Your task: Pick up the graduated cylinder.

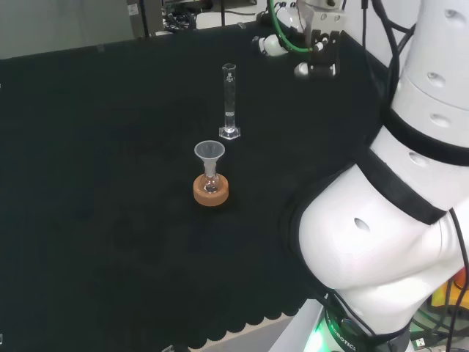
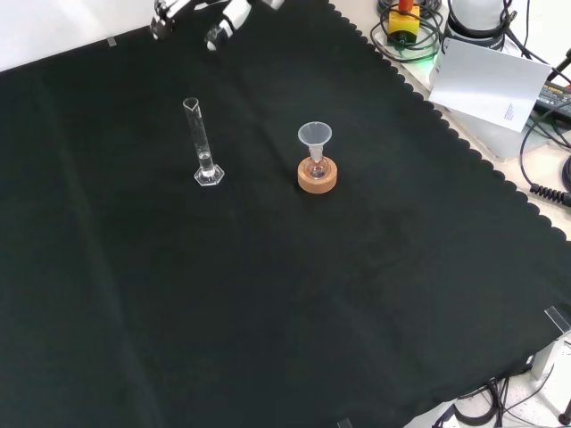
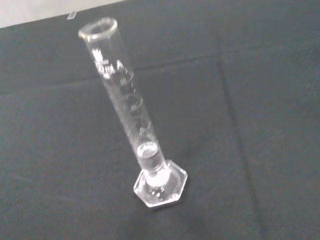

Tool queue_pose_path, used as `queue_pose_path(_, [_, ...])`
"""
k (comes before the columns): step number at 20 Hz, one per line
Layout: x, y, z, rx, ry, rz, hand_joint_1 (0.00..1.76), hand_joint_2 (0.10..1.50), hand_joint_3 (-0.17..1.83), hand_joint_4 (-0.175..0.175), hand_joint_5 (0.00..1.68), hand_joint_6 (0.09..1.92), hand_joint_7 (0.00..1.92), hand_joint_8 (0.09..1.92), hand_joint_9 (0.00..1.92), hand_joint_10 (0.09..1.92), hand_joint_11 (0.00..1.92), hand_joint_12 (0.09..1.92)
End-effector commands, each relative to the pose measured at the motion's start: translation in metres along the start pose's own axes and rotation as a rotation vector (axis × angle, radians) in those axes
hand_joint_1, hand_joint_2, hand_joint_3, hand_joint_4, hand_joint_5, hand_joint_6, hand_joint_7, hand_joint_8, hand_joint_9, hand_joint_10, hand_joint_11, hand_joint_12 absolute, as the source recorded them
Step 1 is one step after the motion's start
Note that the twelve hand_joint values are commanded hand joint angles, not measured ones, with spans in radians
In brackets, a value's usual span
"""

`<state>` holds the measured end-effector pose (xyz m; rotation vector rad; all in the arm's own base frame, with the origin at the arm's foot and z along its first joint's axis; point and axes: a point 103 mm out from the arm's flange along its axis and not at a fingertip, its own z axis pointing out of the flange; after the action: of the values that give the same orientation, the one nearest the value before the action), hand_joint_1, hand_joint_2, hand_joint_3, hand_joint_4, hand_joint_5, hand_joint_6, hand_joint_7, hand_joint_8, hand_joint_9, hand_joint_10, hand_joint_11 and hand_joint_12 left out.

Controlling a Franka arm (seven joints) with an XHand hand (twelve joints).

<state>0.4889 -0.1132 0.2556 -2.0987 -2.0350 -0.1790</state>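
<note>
Black cloth covers the bench (image 2: 268, 312). The graduated cylinder (image 1: 229, 103) stands upright on its hexagonal foot, mouth up, its white scale markings unreadable. The robot hand (image 1: 316, 53) hangs well apart; its fingers are open.

Lab bench, robotics test setup. I'm over a black cloth (image 2: 268, 294) with scalloped edge, laid out with glassware: a clear graduated cylinder (image 2: 203, 147) on a hexagonal foot, and just right of it in the front view a small flask with a funnel (image 2: 314, 136) in its neck, sitting on a cork ring (image 2: 318, 176). Beyond the cloth's far right edge from the cylinder: coiled cables (image 2: 406, 40), a red-and-yellow stop button (image 2: 404, 16), a loose paper sheet (image 2: 486, 82). My white arm links (image 1: 388, 213) carry cabling too.
</note>
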Motion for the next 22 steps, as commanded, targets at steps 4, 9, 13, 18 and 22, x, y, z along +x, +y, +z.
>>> queue_pose_path(4, [-0.015, 0.018, 0.088, -0.002, 0.172, -0.121, 0.55, 1.22, -0.15, -0.05, 0.35, 0.09, 0.25, 0.66, 0.5, 0.63, 0.26, 1.35])
queue_pose_path(9, [-0.02, 0.017, 0.104, 0.002, 0.271, -0.181, 0.61, 1.2, -0.17, -0.052, 0.39, 0.09, 0.31, 0.68, 0.56, 0.62, 0.31, 1.34])
queue_pose_path(13, [-0.025, 0.019, 0.114, 0.007, 0.351, -0.2, 0.68, 1.18, -0.17, -0.048, 0.38, 0.09, 0.28, 0.66, 0.54, 0.6, 0.31, 1.34])
queue_pose_path(18, [-0.029, 0.027, 0.125, 0.0, 0.435, -0.219, 0.77, 1.14, -0.17, -0.048, 0.36, 0.09, 0.29, 0.66, 0.55, 0.6, 0.32, 1.33])
queue_pose_path(22, [-0.026, 0.036, 0.132, -0.023, 0.535, -0.241, 0.83, 1.11, -0.17, -0.046, 0.46, 0.09, 0.4, 0.67, 0.63, 0.58, 0.33, 1.32])
